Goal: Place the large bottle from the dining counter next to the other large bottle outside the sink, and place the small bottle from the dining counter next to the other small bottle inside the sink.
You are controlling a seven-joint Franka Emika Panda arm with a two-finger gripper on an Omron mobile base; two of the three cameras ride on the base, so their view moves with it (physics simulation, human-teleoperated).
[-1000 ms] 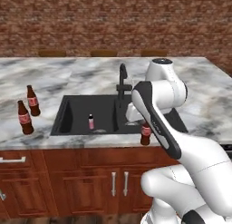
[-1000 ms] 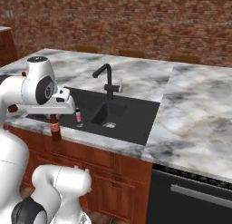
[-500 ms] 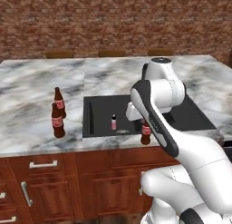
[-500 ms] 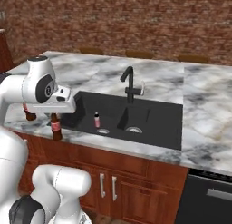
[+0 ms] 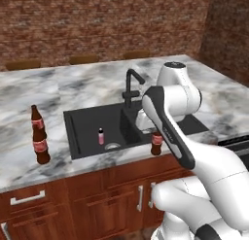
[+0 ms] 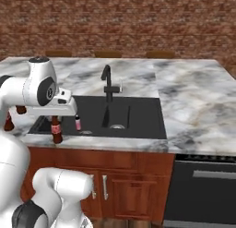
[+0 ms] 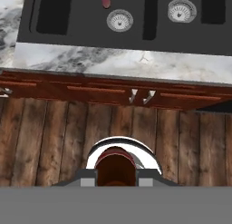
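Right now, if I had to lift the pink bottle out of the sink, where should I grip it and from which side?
Come straight down from above and close on its body just below the black top. The pink bottle stands upright and slim, low in the sink, whose walls would likely block a sideways approach. The gripper is shut on the brown bottle, so that has to be set down first.

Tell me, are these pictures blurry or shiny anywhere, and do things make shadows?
Left base view: soft and a bit fuzzy, the two cola bottles cast barely any shadow. Right base view: even light, no glare on the black sink. Hand view: the small brown bottle in the gripper looms big and close, the white ring behind it brightly lit.
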